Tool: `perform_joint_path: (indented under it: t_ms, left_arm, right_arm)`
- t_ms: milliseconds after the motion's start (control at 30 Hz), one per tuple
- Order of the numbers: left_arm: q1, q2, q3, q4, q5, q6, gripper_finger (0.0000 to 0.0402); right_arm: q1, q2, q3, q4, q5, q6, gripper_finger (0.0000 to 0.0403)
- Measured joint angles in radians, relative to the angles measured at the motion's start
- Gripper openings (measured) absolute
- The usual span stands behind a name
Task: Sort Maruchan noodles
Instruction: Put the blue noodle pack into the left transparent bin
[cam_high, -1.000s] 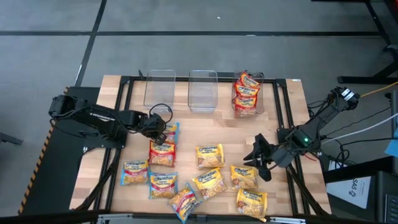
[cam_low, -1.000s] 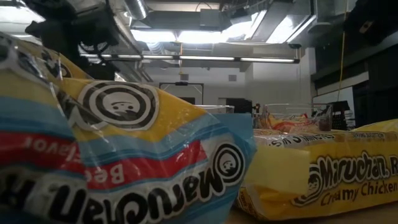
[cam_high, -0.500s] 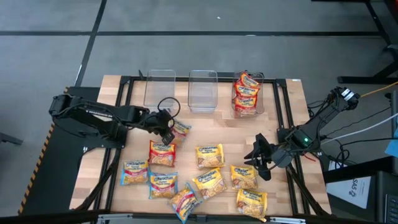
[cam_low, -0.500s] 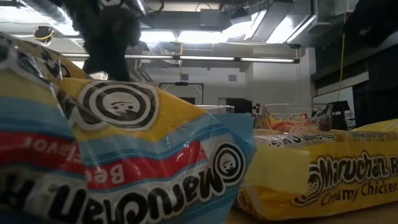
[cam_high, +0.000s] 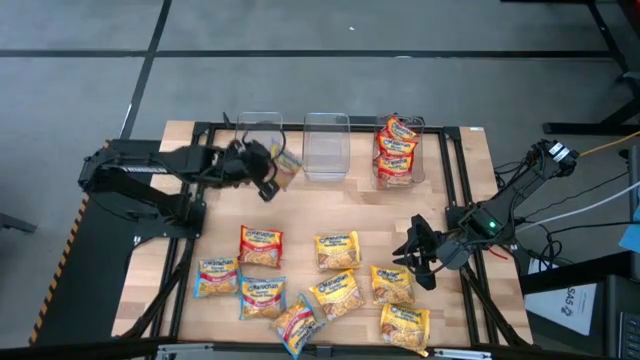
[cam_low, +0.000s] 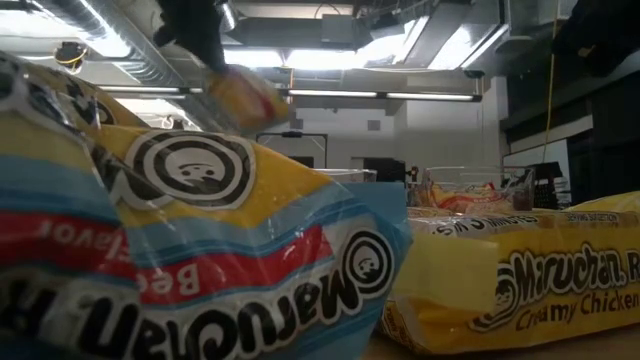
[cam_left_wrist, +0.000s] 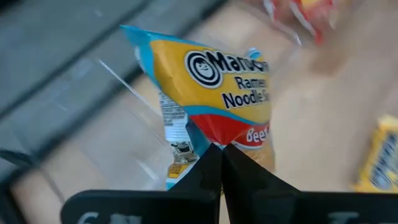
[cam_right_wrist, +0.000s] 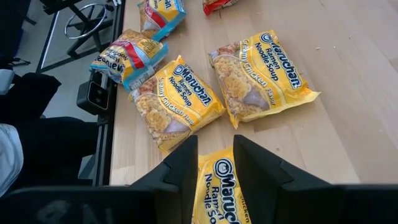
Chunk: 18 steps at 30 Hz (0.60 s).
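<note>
My left gripper (cam_high: 268, 172) is shut on a blue-trimmed beef noodle packet (cam_high: 286, 166), held in the air beside the leftmost clear bin (cam_high: 257, 140). In the low view that packet (cam_low: 247, 97) hangs blurred under the gripper. Red-trimmed packets (cam_high: 396, 148) fill the rightmost bin. Several yellow, blue and red packets lie flat on the table, among them a red one (cam_high: 260, 245) and a yellow one (cam_high: 337, 250). My right gripper (cam_high: 416, 256) is open near the table's right side, its fingers on either side of a yellow packet (cam_right_wrist: 219, 183) below it. My left gripper pinches the blue-trimmed packet between its two fingers at the wrapper's edge, by the red band (cam_left_wrist: 215, 138). The arm reaches in from the table's left. The packet is lifted clear of the table and sticks out past the fingertips, tilted.
The middle clear bin (cam_high: 326, 145) stands between the other two along the far edge. A black frame rail (cam_high: 455, 180) runs round the tabletop. Close to the low camera lie a blue packet (cam_low: 200, 250) and a yellow one (cam_low: 520, 275). Bare wood shows between bins and packets.
My left gripper has risen and swung from the packets at the table's left middle toward the far edge, up to the leftmost bin. It carries the blue-trimmed packet, which now is lifted clear of the table. The right arm has kept still.
</note>
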<state>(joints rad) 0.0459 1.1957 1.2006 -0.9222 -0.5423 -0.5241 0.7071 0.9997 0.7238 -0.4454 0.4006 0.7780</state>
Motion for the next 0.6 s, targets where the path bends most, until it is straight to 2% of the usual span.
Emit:
perform_joint_path:
  t_ms: [200,367,467,600]
  left_arm:
    - [0.151,0.0,0.131,-0.096,-0.032,0.139,0.0]
    - [0.315,-0.001,0.157,-0.127,-0.023,0.219,0.0]
    - [0.429,0.0,0.146,-0.112,0.011,0.27,0.0]
    - [0.554,0.024,0.112,-0.023,0.103,0.324,0.0]
  right_arm:
    - [0.0,0.0,0.0,0.0,0.0,0.0,0.0106]
    - [0.0,0.0,0.0,0.0,-0.002,0.001,0.0106]
    - [0.0,0.0,0.0,0.0,-0.003,0.001,0.0106]
    - [0.0,0.0,0.0,0.001,-0.002,0.001,0.0106]
